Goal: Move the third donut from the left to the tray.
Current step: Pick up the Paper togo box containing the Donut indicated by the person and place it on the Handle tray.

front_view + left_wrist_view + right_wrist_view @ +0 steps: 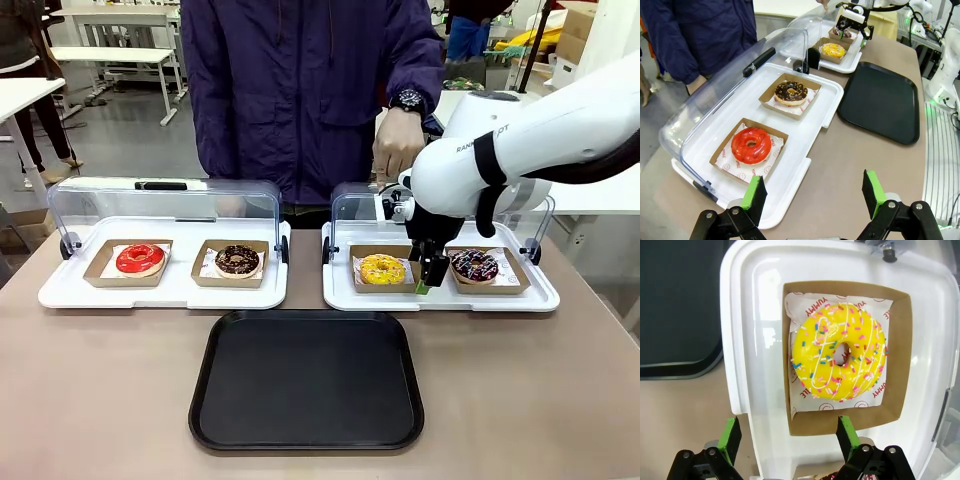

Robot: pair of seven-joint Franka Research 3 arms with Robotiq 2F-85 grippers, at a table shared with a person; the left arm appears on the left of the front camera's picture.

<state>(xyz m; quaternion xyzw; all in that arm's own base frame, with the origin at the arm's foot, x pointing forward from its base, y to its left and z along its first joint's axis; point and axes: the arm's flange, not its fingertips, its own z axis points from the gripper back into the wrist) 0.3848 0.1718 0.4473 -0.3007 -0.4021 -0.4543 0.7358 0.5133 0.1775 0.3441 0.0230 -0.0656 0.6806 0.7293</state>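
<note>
Over the brown table [100, 400], the right gripper [430, 272], jaws spread empty, is hanging just right of the yellow donut [382, 268].

A flat grey-brown tabletop [100, 400] carries a large black rectangular plastic tray [307, 380]. Just beyond its far left corner lies a white plastic display tray with clear domed lid [170, 292], and beyond its far right corner a second white lidded display tray [440, 299].

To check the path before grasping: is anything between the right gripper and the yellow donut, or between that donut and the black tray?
Nothing visible does. The open right gripper hovers beside the yellow donut, clear lid raised. Toward the black tray lies only the display tray's low rim.
</note>
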